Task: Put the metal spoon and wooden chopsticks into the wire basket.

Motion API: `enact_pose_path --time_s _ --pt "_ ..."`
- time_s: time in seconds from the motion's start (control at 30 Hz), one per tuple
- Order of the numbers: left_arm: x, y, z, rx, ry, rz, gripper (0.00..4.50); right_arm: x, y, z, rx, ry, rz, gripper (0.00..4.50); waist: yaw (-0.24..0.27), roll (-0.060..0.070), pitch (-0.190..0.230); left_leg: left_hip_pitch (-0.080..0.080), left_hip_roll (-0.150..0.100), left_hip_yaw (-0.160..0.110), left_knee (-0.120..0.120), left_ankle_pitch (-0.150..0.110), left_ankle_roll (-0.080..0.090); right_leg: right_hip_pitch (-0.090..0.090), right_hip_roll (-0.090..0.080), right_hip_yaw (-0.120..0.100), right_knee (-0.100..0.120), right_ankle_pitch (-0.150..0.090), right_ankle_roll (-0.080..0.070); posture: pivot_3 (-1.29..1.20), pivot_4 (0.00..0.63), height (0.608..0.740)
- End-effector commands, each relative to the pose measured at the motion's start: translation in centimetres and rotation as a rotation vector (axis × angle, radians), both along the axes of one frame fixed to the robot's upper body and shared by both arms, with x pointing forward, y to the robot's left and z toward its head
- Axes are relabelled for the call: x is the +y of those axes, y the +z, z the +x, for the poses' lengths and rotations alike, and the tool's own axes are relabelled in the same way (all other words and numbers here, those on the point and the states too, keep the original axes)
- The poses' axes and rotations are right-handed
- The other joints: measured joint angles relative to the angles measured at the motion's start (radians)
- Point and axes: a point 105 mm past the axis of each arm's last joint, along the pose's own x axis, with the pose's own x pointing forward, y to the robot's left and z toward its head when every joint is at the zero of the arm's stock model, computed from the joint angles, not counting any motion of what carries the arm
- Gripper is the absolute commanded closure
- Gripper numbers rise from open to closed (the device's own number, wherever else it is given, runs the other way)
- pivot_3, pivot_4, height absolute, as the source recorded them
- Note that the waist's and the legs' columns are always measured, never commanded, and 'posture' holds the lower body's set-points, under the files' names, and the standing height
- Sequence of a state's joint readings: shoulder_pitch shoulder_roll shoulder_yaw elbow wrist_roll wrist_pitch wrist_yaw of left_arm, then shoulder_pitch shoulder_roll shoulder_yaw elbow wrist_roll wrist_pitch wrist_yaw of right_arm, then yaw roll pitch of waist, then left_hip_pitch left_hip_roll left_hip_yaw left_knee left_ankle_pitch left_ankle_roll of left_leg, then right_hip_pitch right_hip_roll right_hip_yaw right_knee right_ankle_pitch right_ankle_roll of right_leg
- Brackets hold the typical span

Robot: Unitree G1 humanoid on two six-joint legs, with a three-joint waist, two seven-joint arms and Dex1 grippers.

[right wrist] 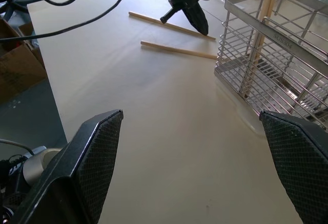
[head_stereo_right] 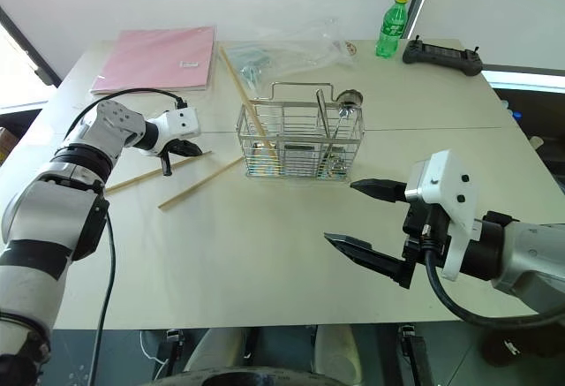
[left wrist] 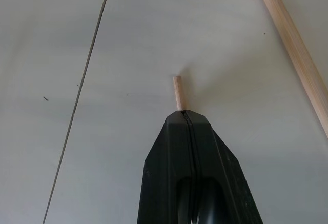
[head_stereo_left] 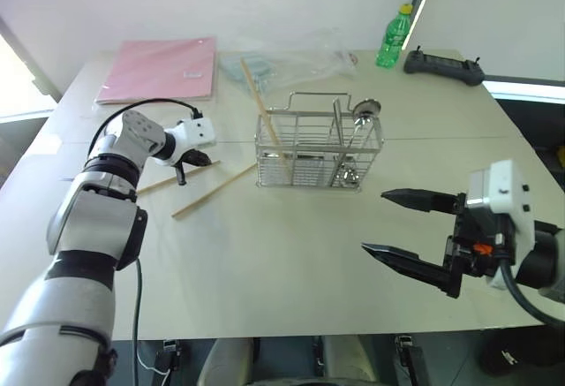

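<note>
Chopsticks (head_stereo_left: 213, 189): two lie on the counter (head_stereo_left: 291, 262) left of the basket (head_stereo_left: 318, 152), one stands inside beside the spoon (head_stereo_left: 357, 134). Left gripper (head_stereo_left: 181, 172) is closed at the far stick's end. Right gripper (head_stereo_left: 408, 236) hangs wide, empty, near right.

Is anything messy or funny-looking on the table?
Two pale wooden chopsticks lie loose on the beige table beside the silver wire basket; the left hand is closed at the end of one. Another chopstick leans crookedly in the basket.
</note>
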State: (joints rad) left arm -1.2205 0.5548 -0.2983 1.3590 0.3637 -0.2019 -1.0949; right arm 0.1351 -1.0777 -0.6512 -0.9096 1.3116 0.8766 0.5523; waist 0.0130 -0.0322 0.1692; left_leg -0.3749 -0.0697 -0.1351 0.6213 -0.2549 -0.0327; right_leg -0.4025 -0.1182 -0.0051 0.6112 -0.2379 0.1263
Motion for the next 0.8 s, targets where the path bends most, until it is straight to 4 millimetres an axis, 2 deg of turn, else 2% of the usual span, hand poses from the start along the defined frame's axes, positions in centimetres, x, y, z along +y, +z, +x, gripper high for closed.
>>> enact_pose_path --time_s 0.03,0.23,0.33,0.43,0.8 --pt "-0.2 1.5 0.5 -0.041 0.004 -0.007 4.48 0.1 0.9 -0.2 -0.050 0.008 -0.001 0.10 0.000 0.000 0.000 0.000 0.000 0.000 0.000 0.000 0.000 0.000 0.000 0.000 0.000 0.000 0.000 0.00 0.150 0.722" --pt "-0.4 1.2 0.3 -0.011 0.008 -0.030 4.48 0.0 0.8 -0.2 -0.045 0.008 -0.007 0.10 0.000 0.000 0.000 0.000 0.000 0.000 0.000 0.000 0.000 0.000 0.000 0.000 0.000 0.000 0.000 0.00 0.150 0.722" --pt "-0.3 1.3 0.4 -0.025 0.004 -0.008 3.68 0.0 0.8 -0.2 -0.045 0.006 -0.004 0.10 0.000 0.000 0.000 0.000 0.000 0.000 0.000 0.000 0.000 0.000 0.000 0.000 0.000 0.000 0.000 0.00 0.150 0.722" --pt "-0.3 1.4 0.6 -0.036 0.016 -0.011 2.16 0.0 0.8 -0.1 -0.046 0.003 -0.002 0.10 0.000 0.000 0.000 0.000 0.000 0.000 0.001 0.000 0.000 0.000 0.000 0.000 0.000 0.000 0.000 0.00 0.150 0.722" --pt "-0.2 0.3 0.7 -0.015 0.054 0.020 2.16 0.2 0.5 -0.4 -0.042 0.015 -0.016 0.10 0.001 0.000 0.000 0.001 0.000 0.000 0.002 0.000 0.000 0.003 0.000 0.000 0.000 0.000 0.001 0.00 0.150 0.722"
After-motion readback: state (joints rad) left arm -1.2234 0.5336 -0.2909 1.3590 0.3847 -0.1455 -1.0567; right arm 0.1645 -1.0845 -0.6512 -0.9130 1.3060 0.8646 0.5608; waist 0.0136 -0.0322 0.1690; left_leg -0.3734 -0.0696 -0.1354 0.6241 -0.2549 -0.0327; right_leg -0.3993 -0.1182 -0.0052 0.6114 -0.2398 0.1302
